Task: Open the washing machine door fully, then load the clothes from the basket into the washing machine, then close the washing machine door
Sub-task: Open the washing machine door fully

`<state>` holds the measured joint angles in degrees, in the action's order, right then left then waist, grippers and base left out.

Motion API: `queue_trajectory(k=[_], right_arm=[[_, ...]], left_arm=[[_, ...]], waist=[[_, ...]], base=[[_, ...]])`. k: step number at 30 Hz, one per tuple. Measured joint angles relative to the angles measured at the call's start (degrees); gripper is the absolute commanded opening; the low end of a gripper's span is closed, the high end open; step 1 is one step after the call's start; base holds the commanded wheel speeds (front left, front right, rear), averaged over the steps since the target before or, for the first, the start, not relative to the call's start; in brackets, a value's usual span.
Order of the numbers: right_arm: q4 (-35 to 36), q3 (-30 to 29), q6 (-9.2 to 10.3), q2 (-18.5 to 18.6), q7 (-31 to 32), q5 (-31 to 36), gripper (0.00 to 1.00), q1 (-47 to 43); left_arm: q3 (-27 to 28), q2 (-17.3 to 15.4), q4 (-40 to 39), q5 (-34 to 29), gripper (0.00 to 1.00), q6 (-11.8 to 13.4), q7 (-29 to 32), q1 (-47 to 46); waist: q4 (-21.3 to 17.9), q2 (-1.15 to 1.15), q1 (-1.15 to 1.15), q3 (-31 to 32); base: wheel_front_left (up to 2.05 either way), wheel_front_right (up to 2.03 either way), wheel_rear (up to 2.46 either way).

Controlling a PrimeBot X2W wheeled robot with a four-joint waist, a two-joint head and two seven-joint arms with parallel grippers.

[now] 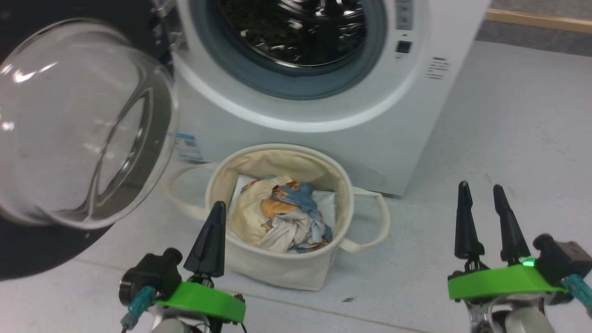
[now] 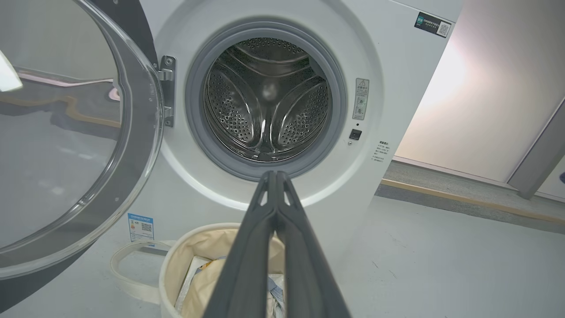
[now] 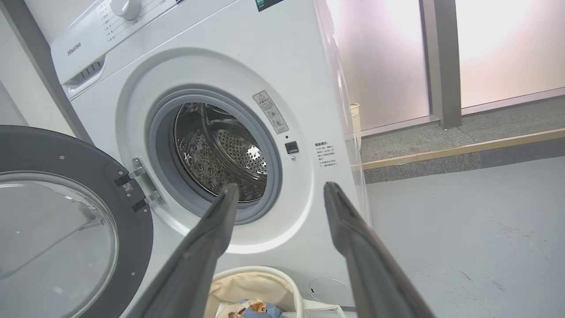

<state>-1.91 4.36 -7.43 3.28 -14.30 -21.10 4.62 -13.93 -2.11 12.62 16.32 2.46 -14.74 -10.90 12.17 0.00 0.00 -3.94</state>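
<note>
Two dark-fingered grippers sit nearest, low in the head view. At 7 o'clock the left gripper (image 1: 218,206) has its fingers pressed flat together into one spike, with nothing between them. Its tip overlaps the near rim of the basket (image 1: 277,273) in that view, though I cannot tell whether it touches. At 5 o'clock the right gripper (image 1: 481,187) holds its fingers spread apart and empty, over bare grey floor (image 1: 508,138) and well apart from the basket.

Just beyond, a little toward 6 o'clock from the centre, the basket stands upright on the floor, its two looped handles out at 9 and 3 o'clock. The clothes (image 1: 277,215) lie bunched inside it — cream and blue fabric with an orange print — on a flat white sheet (image 1: 330,200) that shows at their 2 o'clock side.

Farther, at 12 o'clock, the washing machine (image 1: 370,138) rises right behind the basket. Its steel drum (image 1: 296,27) is ringed by a grey rubber seal (image 1: 296,85), and the left wrist view shows bare perforated steel inside. The washing machine door (image 1: 78,125) is swung out on hinges at the opening's 9 o'clock side and takes up the 9 to 10 o'clock part of the head view — its clear bowl window bulges toward the camera. A small blue label (image 1: 187,147) sits low on the machine's front, between door and basket. Farthest, at 1 o'clock, a wooden strip (image 1: 536,21) runs along the floor.
</note>
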Motion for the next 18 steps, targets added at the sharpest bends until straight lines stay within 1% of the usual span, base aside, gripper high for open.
queue_trajectory(k=[3,4,5,6,8,12,16,18], right_arm=[[0.5,0.0,0.00,-0.2,0.0,1.3,1.00,-2.0],[0.5,0.0,0.00,-0.2,0.0,1.9,1.00,-2.3],[0.3,0.0,0.00,-0.3,0.0,2.6,1.00,-2.7],[-0.1,0.0,0.00,-0.3,0.0,3.4,1.00,-2.9],[-1.2,0.0,0.00,-0.3,0.0,4.0,1.00,-3.0],[-2.3,-0.1,0.00,-0.3,0.0,5.5,1.00,-3.7],[-3.0,-0.1,0.00,-0.4,0.0,6.5,1.00,-3.8],[-3.7,-0.1,0.00,-0.4,0.0,8.5,1.00,-3.8]], left_arm=[[-0.2,0.0,0.8,0.0,0.00,0.3,0.0,0.7],[-0.2,0.0,1.0,0.1,0.64,0.7,0.0,1.0],[-0.1,0.0,1.1,0.2,0.64,1.2,0.0,1.4],[-0.1,0.0,1.4,-0.1,1.00,1.5,0.0,1.8],[-0.5,0.0,2.5,-0.2,1.00,1.7,0.0,2.4],[-0.6,-0.1,3.2,-0.2,1.00,3.1,0.0,3.1],[-0.5,-0.1,2.6,-0.4,1.00,3.6,0.0,3.4],[-0.5,-0.1,2.6,-0.7,1.00,3.6,0.0,3.5]], waist=[[-3.0,0.00,0.00,0.7],[-3.9,0.00,0.00,0.8],[-4.8,0.00,0.00,1.0],[-5.7,0.00,0.00,1.1],[-7.1,0.00,0.00,1.4],[-8.7,0.00,0.00,2.0],[-9.3,0.00,0.00,2.3],[-9.2,0.00,0.00,2.3]], base=[[0.00,0.00,0.00],[0.00,0.00,0.00],[0.00,0.00,0.00],[0.00,0.00,0.00],[0.00,0.00,0.00],[0.00,0.00,0.00],[0.00,0.00,0.00],[0.00,0.00,0.00]])
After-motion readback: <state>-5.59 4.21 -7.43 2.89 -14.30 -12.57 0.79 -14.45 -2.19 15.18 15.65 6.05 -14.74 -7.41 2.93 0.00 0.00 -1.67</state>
